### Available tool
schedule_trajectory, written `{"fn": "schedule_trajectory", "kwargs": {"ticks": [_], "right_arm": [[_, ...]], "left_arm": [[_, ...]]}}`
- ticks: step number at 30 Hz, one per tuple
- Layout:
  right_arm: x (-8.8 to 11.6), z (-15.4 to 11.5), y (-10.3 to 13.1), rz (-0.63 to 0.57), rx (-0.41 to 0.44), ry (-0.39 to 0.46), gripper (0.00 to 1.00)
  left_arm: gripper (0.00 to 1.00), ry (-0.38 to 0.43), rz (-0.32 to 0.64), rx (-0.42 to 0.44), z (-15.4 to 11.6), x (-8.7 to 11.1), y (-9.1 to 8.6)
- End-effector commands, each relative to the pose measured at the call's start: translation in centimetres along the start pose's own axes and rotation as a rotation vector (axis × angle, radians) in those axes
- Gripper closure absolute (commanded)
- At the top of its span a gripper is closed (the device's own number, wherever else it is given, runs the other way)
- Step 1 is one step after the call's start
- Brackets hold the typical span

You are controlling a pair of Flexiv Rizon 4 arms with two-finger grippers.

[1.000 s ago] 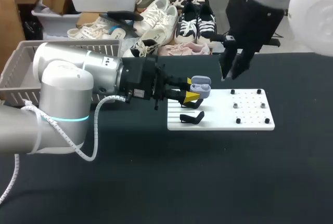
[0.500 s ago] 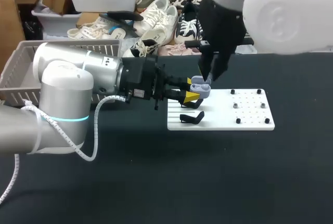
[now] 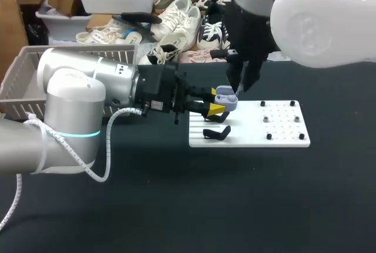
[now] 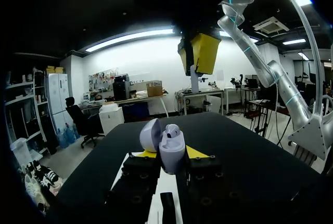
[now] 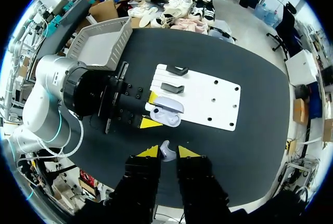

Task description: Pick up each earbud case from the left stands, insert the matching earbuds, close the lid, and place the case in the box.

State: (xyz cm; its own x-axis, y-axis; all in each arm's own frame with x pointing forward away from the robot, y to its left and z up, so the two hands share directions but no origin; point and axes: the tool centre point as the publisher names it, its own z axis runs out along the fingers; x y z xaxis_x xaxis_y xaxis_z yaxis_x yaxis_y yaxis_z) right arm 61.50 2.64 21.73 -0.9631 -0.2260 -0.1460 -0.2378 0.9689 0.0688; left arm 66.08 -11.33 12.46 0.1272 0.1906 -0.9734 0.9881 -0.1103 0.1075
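Observation:
A lavender earbud case [image 3: 228, 101] with its lid open is held over the white board's near-left end, and my left gripper [image 3: 217, 101] is shut on it from both sides. In the left wrist view the case [image 4: 171, 150] stands upright between the yellow tips, one earbud seated inside. My right gripper [image 3: 239, 87] hangs just above the case, pointing down. It is shut on a small white earbud [image 5: 165, 153], which in the left wrist view shows as the earbud [image 4: 194, 82] hanging below the right gripper's yellow tips.
The white board [image 3: 282, 140] carries several small black pegs, with black stands [image 3: 216, 132] at its left end. A grey mesh basket [image 3: 23, 83] stands at the table's far left. Dark tabletop stretches in front of the board.
My right arm has swung left from over the board's far edge to a spot right above the open case. The left arm and the case have stayed still.

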Motion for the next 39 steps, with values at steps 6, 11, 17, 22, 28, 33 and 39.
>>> {"fn": "schedule_trajectory", "kwargs": {"ticks": [6,11,17,22,28,33,39], "right_arm": [[-1.4,1.4,1.2,-0.076,0.012,-0.031,1.0],[-2.1,1.8,1.4,-0.106,0.007,-0.035,1.0],[-2.7,2.0,1.5,-0.118,-0.013,-0.02,1.0],[-2.9,2.3,1.4,-0.114,-0.025,0.013,1.0],[-3.0,2.7,1.7,-0.119,-0.024,0.032,1.0],[-3.3,3.2,1.9,-0.124,-0.026,0.033,1.0],[-3.2,3.7,1.9,-0.153,-0.022,0.019,1.0]], "left_arm": [[1.0,0.001,0.0,0.0,0.0,0.0,0.0],[1.0,0.001,0.0,0.0,0.0,0.0,0.0],[1.0,0.001,0.0,0.0,0.0,0.0,0.0],[1.0,0.001,0.0,0.0,0.0,0.0,0.0],[1.0,0.001,0.0,0.0,0.0,0.0,0.0],[1.0,0.001,0.0,0.0,0.0,0.0,0.0],[1.0,0.001,0.0,0.0,0.0,0.0,0.0]]}}
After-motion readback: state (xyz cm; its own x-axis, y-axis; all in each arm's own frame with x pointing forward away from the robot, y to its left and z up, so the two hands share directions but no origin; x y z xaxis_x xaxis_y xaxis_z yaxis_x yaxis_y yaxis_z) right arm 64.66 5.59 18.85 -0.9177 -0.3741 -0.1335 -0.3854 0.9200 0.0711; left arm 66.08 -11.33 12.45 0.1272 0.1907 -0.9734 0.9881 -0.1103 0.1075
